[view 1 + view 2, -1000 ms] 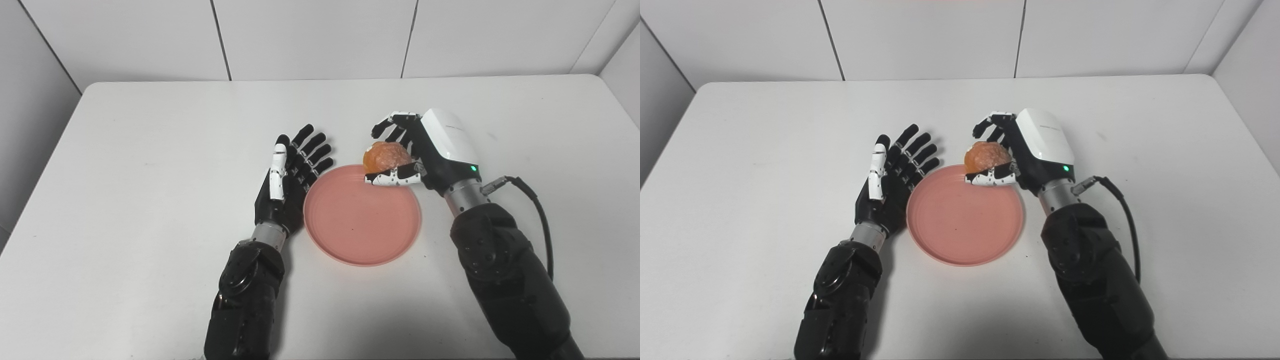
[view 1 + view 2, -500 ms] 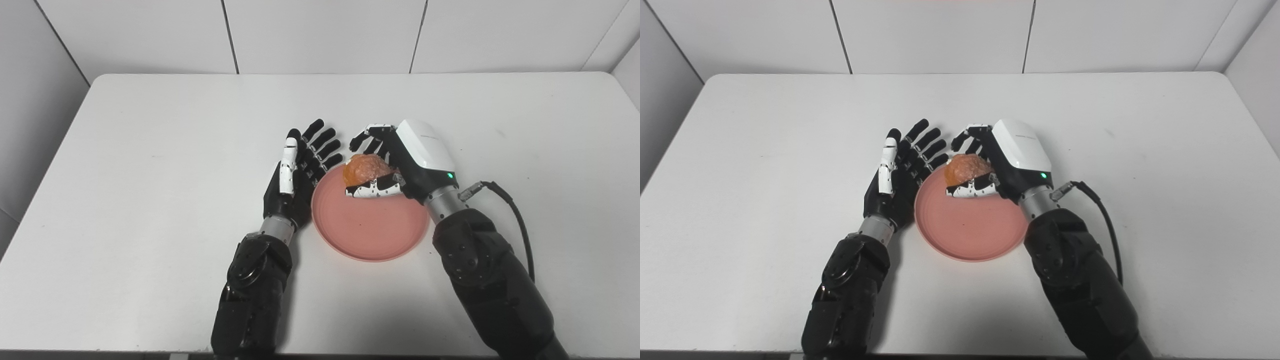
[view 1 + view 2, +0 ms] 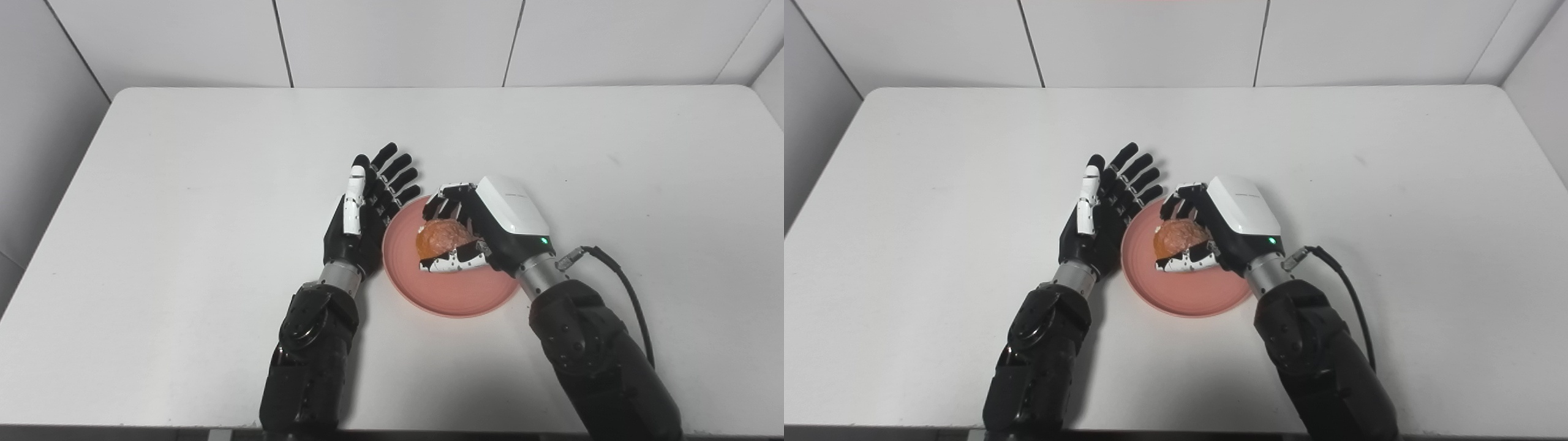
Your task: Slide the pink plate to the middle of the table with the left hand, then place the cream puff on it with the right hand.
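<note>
The pink plate [image 3: 456, 297] lies near the middle of the white table [image 3: 184, 184]. My right hand [image 3: 490, 226] hovers over the plate's centre, shut on the orange-brown cream puff [image 3: 442, 237], with fingers curled behind it and the thumb under its front. Whether the puff touches the plate I cannot tell. My left hand [image 3: 364, 211] stands open on its edge against the plate's left rim, fingers spread and pointing away from me. The same scene shows in the right eye view: plate [image 3: 1188, 300], puff [image 3: 1179, 235], left hand [image 3: 1102, 211].
A black cable [image 3: 618, 282] loops out from my right wrist over the table to the right. White wall panels [image 3: 392, 37] rise behind the table's far edge. Bare tabletop spreads to the left, right and far side.
My right hand has carried the cream puff from beyond the plate's far rim toward me, to above the plate's middle. The camera shifted. The left hand stays beside the plate.
</note>
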